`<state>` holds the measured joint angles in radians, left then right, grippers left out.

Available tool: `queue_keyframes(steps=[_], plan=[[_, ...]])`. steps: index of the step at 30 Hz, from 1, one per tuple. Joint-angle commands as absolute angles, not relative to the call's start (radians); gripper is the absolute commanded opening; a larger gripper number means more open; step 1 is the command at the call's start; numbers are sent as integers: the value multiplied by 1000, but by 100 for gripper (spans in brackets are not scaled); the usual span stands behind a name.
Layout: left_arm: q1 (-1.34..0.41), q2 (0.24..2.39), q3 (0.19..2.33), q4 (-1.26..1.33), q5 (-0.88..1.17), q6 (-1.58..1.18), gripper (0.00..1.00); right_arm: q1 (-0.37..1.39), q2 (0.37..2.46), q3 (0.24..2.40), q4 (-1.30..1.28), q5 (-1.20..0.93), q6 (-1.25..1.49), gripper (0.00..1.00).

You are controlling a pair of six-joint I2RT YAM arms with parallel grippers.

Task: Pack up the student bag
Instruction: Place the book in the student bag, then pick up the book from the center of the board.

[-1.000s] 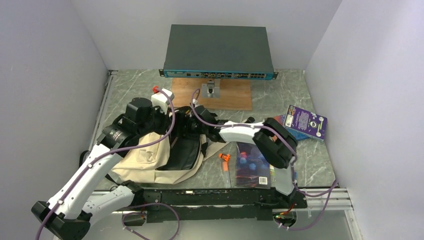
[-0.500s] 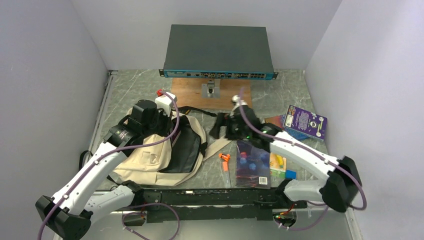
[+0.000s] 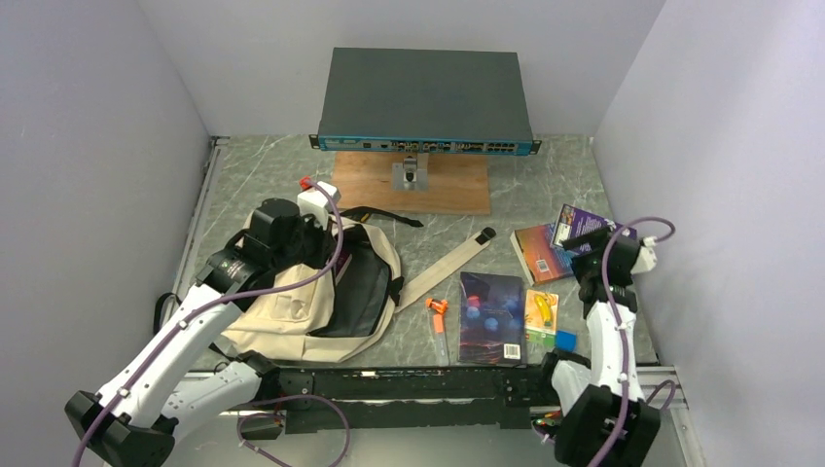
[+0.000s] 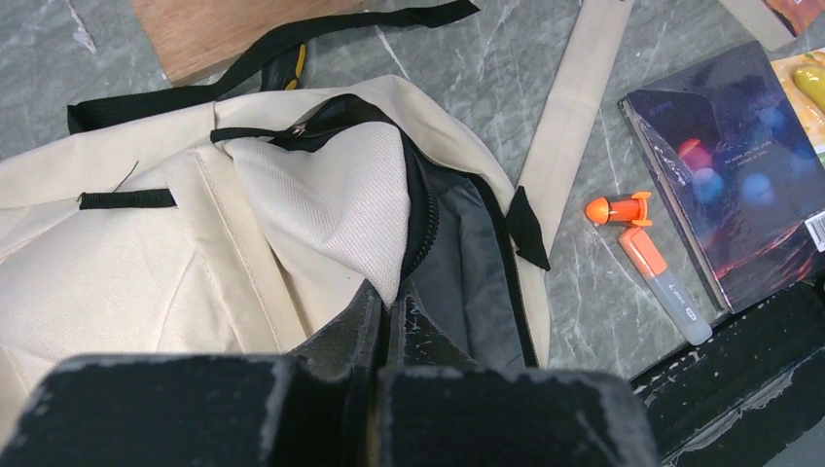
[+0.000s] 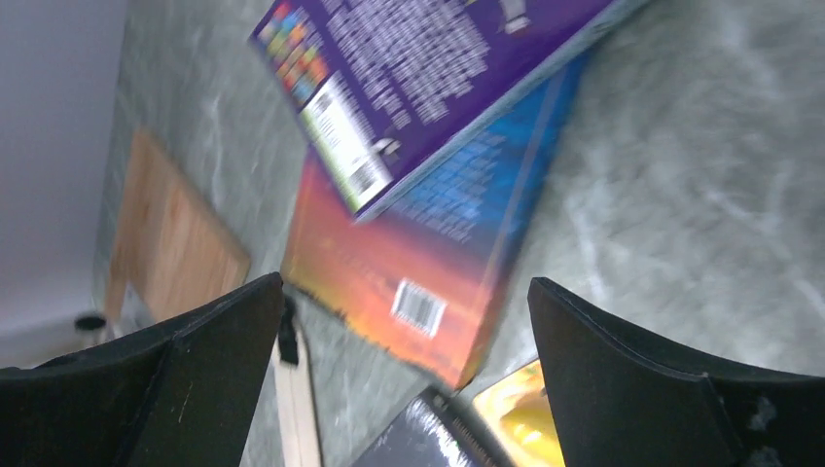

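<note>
Book-loading step. Left tool (image 4: 384, 316) clamped on the zipper edge of the student bag (image 3: 292, 316), which lies mouth-open on the surface (image 3: 253, 175), left side. Right tool (image 5: 404, 287) is wide open and empty over the purple book (image 5: 438, 78). Next move, I'd say: drop, pinch the book edge, carry it to the bag.

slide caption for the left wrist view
Left gripper shut on the edge of the open student bag; orange marker and dark book lie beside it.

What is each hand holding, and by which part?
Left hand pinches the student bag by its zippered opening's rim; right hand is open, holding nothing.
</note>
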<state>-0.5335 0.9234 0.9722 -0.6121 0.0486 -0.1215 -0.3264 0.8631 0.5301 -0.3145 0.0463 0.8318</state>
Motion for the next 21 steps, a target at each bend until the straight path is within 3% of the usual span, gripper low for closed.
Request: queue_keyframes(steps=[1,5,11,21], plan=[[-525,891,973,-550,59,-135,0,-491,835,446,-107,12,885,99],[-525,886,962,-546,63,-137,0,-623,896,407,7,-79,882,99],[-525,876,956,-538,63,-134,0,-788,1010,253,397,-256,949,99],[-524,896,948,-528,125,-118,0,-831,1260,241,654,-249,952,98]])
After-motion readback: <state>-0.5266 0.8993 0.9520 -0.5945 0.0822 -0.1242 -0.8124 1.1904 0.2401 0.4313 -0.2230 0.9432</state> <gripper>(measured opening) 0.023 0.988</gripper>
